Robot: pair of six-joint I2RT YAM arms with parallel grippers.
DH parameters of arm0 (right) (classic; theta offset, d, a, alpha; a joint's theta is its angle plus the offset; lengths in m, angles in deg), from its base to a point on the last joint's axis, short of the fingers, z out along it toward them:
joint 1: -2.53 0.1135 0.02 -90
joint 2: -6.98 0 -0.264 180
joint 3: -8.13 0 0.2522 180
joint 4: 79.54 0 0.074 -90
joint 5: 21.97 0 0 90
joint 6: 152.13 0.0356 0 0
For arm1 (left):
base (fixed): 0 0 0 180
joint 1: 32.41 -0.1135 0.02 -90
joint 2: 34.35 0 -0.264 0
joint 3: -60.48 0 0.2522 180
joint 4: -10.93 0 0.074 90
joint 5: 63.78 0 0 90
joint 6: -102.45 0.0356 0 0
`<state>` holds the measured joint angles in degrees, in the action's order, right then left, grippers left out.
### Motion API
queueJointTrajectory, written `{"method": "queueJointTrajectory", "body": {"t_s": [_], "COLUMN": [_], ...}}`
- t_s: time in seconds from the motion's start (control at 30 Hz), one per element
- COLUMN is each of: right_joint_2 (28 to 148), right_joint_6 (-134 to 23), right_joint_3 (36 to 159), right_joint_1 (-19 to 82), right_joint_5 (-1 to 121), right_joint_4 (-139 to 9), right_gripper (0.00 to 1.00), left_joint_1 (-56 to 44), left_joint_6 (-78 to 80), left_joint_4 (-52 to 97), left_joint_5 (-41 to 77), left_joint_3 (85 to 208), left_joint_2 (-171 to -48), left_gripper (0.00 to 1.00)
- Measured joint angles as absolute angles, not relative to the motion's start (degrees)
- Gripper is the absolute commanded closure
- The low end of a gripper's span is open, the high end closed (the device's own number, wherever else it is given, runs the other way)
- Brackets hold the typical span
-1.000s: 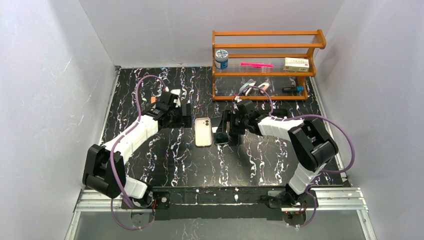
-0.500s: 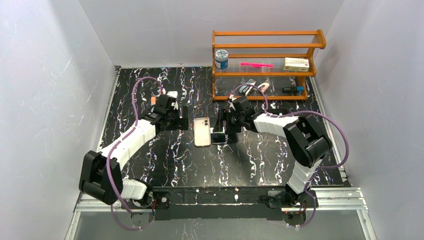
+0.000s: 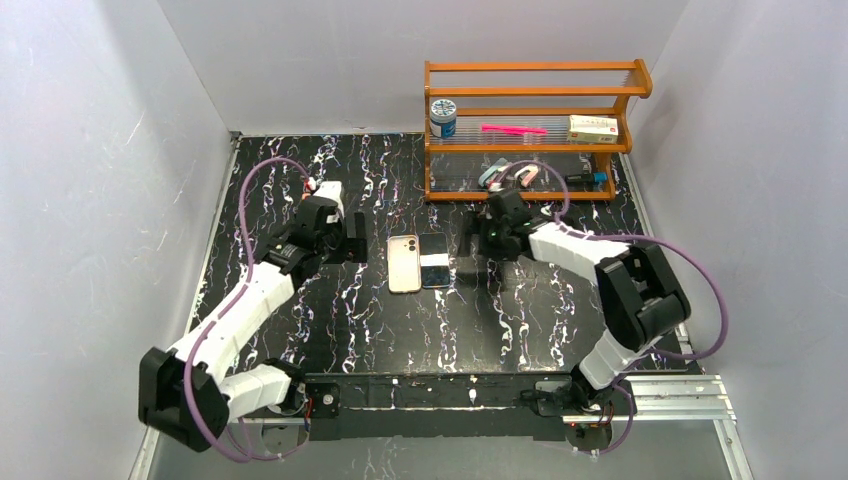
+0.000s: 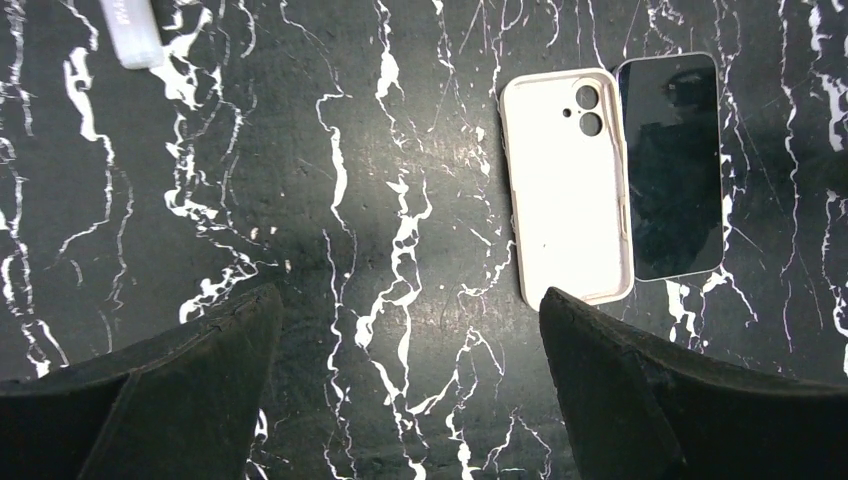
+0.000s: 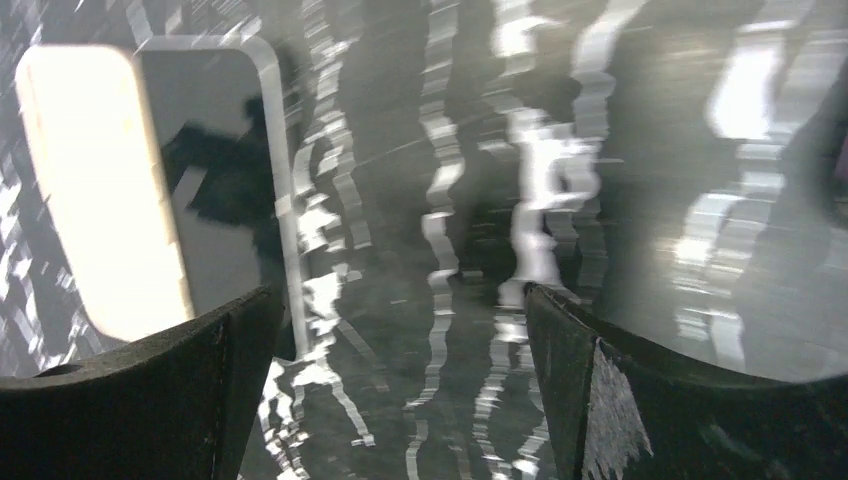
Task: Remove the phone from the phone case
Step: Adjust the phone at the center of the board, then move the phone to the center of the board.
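The cream phone case (image 3: 404, 263) lies flat and empty on the black marble table, camera holes at its far end. The dark phone (image 3: 435, 260) lies flat right beside it, touching its right edge. In the left wrist view the case (image 4: 566, 185) and the phone (image 4: 671, 165) lie side by side ahead of the fingers. My left gripper (image 3: 347, 238) is open and empty, left of the case. My right gripper (image 3: 482, 238) is open and empty, right of the phone. In the blurred right wrist view the phone (image 5: 225, 190) and the case (image 5: 100, 190) are at the left.
A wooden shelf rack (image 3: 530, 130) stands at the back right with a jar, a pink pen, a box and small items. A white tube (image 4: 130, 30) lies on the table at the top left of the left wrist view. Grey walls enclose the table.
The right gripper has let go of the phone, which now lies flat beside the case, and has drawn back to the right. The left gripper has moved back left, away from the case.
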<state>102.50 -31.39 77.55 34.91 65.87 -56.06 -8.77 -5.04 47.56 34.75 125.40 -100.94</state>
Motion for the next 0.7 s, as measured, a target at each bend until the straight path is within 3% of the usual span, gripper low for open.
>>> {"method": "queueJointTrajectory", "body": {"t_s": [0.23,0.47,0.7], "right_joint_2": [96.3,95.5,101.0], "right_joint_6": [-32.7,-35.5,-35.6], "right_joint_3": [76.4,76.4,79.4], "right_joint_1": [20.3,4.8,2.8], "right_joint_5": [77.2,77.9,78.4], "right_joint_4": [-52.1,-54.3,-55.8], "right_gripper": [0.01,0.01,0.01], "left_joint_1": [-8.6,-8.6,-8.6], "left_joint_6": [-4.9,-4.9,-4.9], "left_joint_4": [47.2,47.0,47.0], "left_joint_5": [37.5,37.6,37.6], "left_joint_3": [123.2,122.9,122.8], "left_joint_2": [-94.7,-95.0,-95.1], "left_gripper": [0.02,0.02,0.02]}}
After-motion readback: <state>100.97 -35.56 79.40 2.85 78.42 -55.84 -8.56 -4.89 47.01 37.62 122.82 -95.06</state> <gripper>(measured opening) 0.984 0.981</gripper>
